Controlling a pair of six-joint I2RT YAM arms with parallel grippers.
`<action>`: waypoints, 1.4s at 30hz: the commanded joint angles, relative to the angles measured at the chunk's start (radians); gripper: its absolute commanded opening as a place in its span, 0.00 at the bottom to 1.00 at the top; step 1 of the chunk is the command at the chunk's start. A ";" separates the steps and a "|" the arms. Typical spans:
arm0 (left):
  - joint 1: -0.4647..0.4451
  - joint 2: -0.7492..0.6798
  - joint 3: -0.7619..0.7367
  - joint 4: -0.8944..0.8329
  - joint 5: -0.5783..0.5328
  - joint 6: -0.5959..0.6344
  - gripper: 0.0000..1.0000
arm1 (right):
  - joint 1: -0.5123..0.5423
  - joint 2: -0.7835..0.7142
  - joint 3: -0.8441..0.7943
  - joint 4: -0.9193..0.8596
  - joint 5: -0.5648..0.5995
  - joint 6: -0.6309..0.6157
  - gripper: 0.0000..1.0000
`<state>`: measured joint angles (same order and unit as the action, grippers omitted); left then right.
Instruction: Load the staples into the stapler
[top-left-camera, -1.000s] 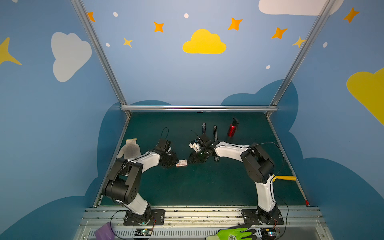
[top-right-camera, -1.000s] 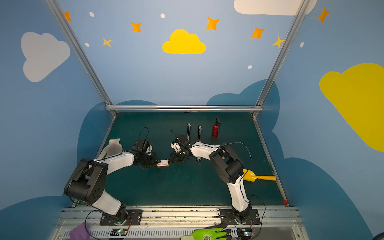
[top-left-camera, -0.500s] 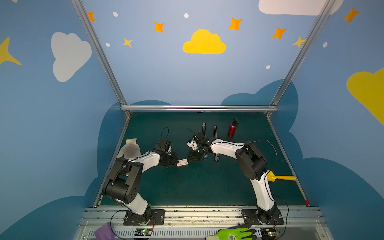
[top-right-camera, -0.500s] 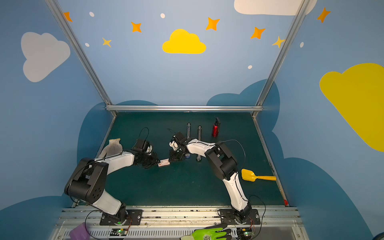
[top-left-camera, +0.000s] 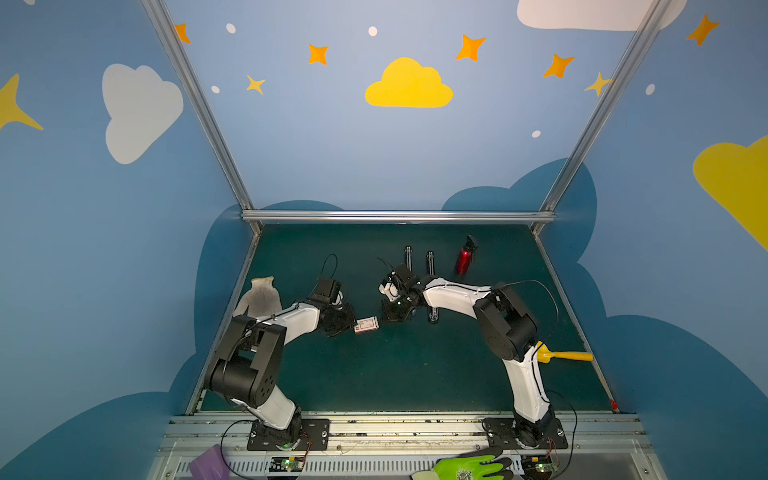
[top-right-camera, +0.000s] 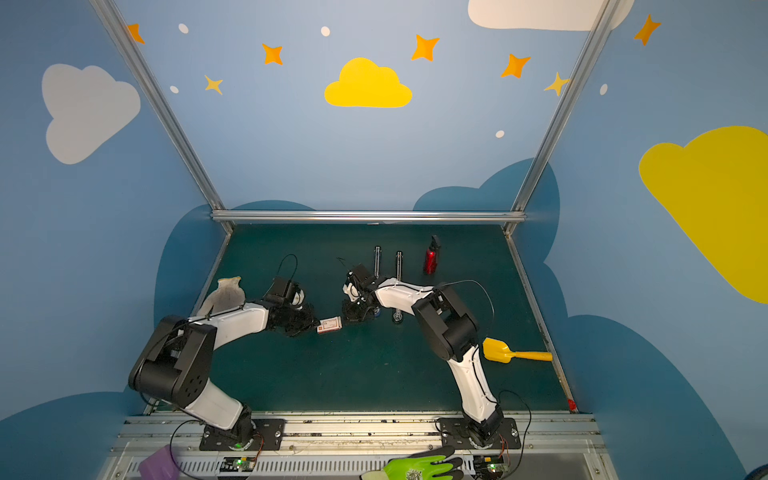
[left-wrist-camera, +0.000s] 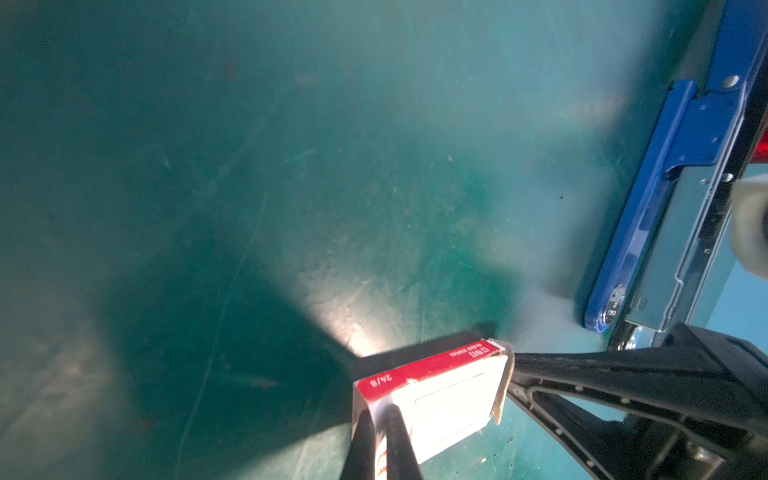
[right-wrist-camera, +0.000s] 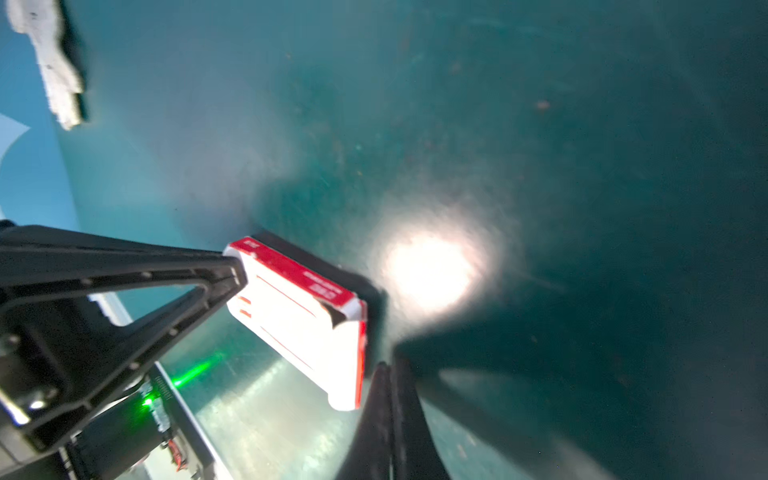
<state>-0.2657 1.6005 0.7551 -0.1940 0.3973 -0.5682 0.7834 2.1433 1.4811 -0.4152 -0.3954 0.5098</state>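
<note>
The staples (top-left-camera: 367, 324) box is at the middle of the bench (top-left-camera: 395, 374), between the two arms. The left gripper (top-left-camera: 351, 324) has its jaws closed on one end of the box. The right gripper (top-left-camera: 384, 318) has its jaws pressed together at the opposite end. Only the left pinches cardboard. The stapler (left-wrist-camera: 648, 216) lies near.

Left claw (left-wrist-camera: 377, 411), right claw (right-wrist-camera: 390, 372) now closed
</note>
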 joint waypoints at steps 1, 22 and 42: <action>-0.003 0.015 -0.019 -0.042 -0.018 0.018 0.07 | -0.004 -0.037 -0.025 -0.056 0.056 -0.002 0.09; -0.004 0.001 -0.020 -0.039 -0.004 0.014 0.09 | 0.060 0.033 0.120 -0.110 0.051 -0.022 0.40; -0.004 -0.005 -0.009 -0.050 -0.002 0.012 0.13 | 0.042 0.010 0.064 -0.104 0.072 -0.014 0.08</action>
<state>-0.2665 1.5997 0.7551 -0.1955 0.4023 -0.5613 0.8280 2.1769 1.5772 -0.4919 -0.3294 0.4961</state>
